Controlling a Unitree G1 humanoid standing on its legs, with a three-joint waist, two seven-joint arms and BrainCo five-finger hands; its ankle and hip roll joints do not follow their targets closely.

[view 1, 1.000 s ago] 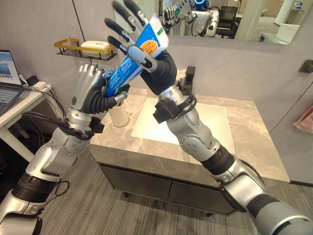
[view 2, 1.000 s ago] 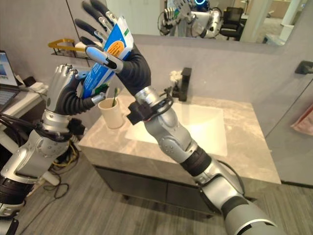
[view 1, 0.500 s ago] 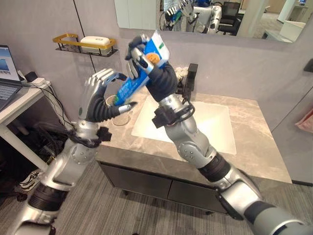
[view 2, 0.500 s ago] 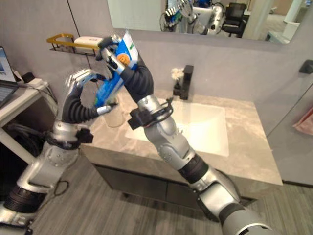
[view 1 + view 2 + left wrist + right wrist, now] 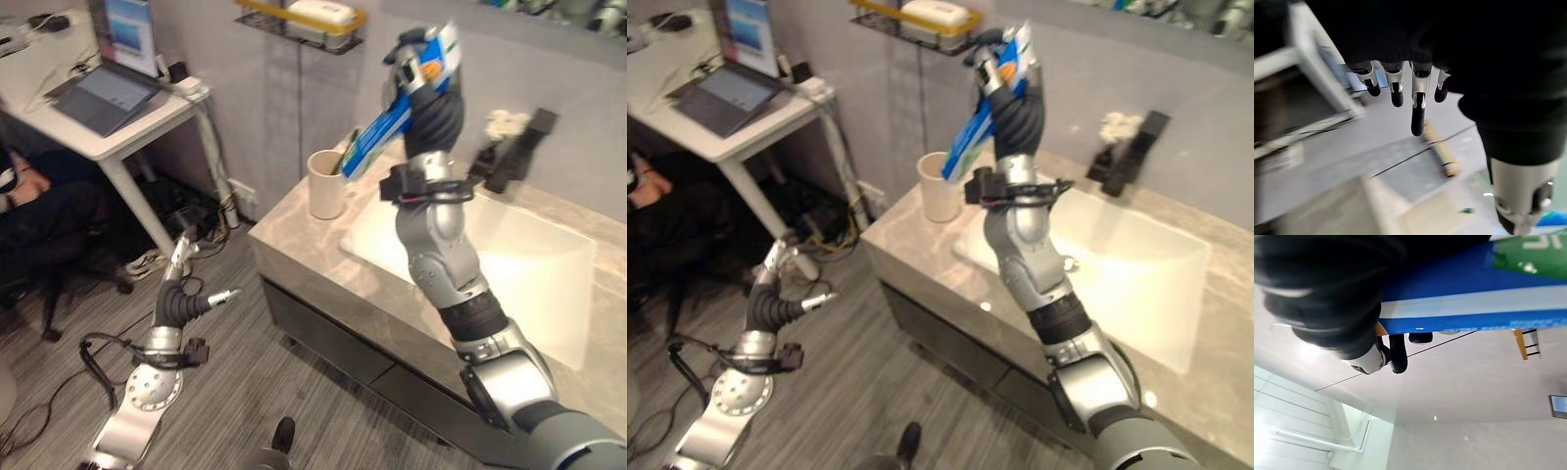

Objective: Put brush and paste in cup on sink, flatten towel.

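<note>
At the far left we see our left hand (image 5: 186,294) hanging low beside the worktop (image 5: 323,250), over the grey plank floor (image 5: 245,392), with its fingers loosely spread and nothing in them. A second ago it gripped the lower end of the paste up by the cup; it has since let go and dropped away. Above and left of it stands a white desk (image 5: 98,137) with an open laptop (image 5: 108,88).

To the right of that hand the cream, round cup (image 5: 325,184) stands on the marbled stone worktop, with a brush tip just showing at its rim. Our right hand (image 5: 431,83) is raised above the cup, curled round the upper end of the paste (image 5: 392,117), a flat blue tube with an orange disc near the top and a green band; its print is too small for us to read. The tube slants down towards the cup, its lower end just beside the rim. Further right lie the white rectangular sink (image 5: 529,284) and a dark tap (image 5: 514,152).
</note>
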